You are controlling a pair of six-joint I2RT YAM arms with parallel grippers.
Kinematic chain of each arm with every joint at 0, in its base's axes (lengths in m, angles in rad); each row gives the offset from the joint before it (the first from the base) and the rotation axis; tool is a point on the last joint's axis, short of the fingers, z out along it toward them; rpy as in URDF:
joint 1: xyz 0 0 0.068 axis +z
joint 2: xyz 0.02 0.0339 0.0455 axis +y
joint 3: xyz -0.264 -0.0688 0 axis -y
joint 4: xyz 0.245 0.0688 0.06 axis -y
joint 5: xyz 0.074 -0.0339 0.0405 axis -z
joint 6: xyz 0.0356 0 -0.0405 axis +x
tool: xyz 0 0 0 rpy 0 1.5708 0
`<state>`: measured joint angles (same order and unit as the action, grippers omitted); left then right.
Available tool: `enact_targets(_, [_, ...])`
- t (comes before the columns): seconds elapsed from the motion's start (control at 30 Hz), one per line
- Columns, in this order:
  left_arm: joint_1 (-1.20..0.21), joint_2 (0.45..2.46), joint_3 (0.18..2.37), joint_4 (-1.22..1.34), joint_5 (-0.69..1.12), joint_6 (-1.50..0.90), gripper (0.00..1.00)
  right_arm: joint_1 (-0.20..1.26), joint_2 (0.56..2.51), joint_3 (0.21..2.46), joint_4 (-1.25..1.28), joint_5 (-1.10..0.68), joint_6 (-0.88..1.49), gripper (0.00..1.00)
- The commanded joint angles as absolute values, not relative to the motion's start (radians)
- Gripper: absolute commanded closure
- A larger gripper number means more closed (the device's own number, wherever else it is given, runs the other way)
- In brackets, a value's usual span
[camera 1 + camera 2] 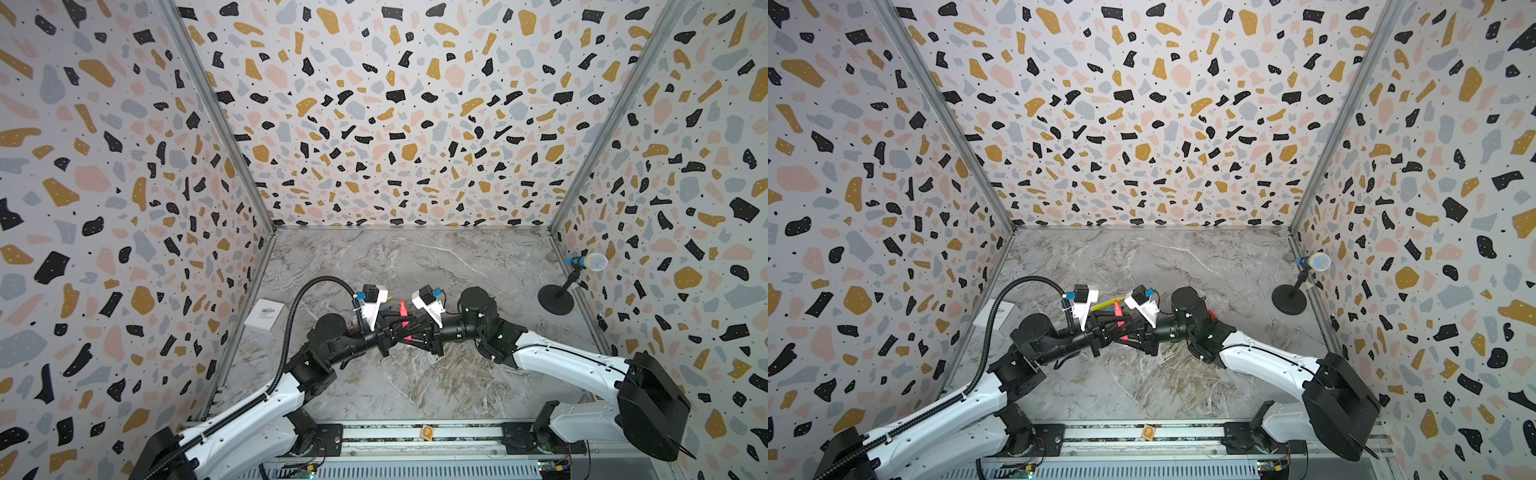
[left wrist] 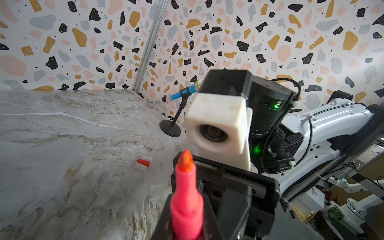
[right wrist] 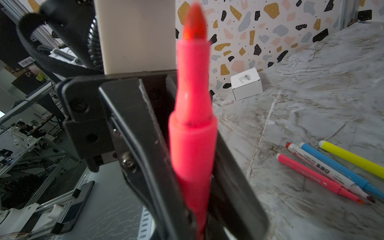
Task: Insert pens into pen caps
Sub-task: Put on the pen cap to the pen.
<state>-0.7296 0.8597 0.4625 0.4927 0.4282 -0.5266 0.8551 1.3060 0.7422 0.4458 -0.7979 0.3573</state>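
Marble counter (image 1: 415, 266) is sitting inside speckled walls (image 1: 374, 104), with mic (image 1: 590, 262) and white box (image 1: 264, 313) standing at its edges. I'm gripping one pink pen (image 3: 193, 135) mid-counter with left hand (image 1: 399, 328) and right hand (image 1: 417, 332), both clamping tight on it. Four other pens (image 3: 332, 165) are lying together; red cap (image 2: 143, 161) is lying apart.

Five pens (image 3: 324, 169), one red-orange cap (image 2: 143, 161)
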Motion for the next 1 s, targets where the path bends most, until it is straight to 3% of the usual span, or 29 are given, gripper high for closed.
enact_targets(0.0, [-0.733,0.847,0.485,0.483,0.408,-0.479,1.0,0.873,1.293,0.791,0.458,-0.835,0.34,1.0])
enact_targets(0.3, [-0.732,0.835,0.509,0.445,0.377,-0.462,1.0,0.871,1.281,0.79,0.456,-0.832,0.328,0.97])
enact_targets(0.33, [-0.73,0.831,0.515,0.442,0.369,-0.461,1.0,0.871,1.278,0.79,0.456,-0.83,0.327,0.88])
enact_targets(0.43, [-0.709,0.797,0.548,0.378,0.3,-0.435,1.0,0.864,1.262,0.789,0.443,-0.812,0.326,0.47])
enact_targets(0.5, [-0.671,0.756,0.598,0.287,0.22,-0.405,1.0,0.852,1.247,0.778,0.433,-0.786,0.335,0.4])
enact_targets(0.7, [-0.598,0.644,0.832,-0.031,-0.164,-0.321,1.0,0.836,1.304,0.797,0.279,-0.586,0.341,0.35])
enact_targets(0.83, [-0.598,0.556,0.948,-0.151,-0.428,-0.313,1.0,0.865,1.454,0.875,0.249,-0.578,0.322,0.34])
enact_targets(0.97, [-0.598,0.497,0.978,-0.246,-0.579,-0.339,1.0,0.917,1.627,0.997,0.256,-0.619,0.28,0.32])
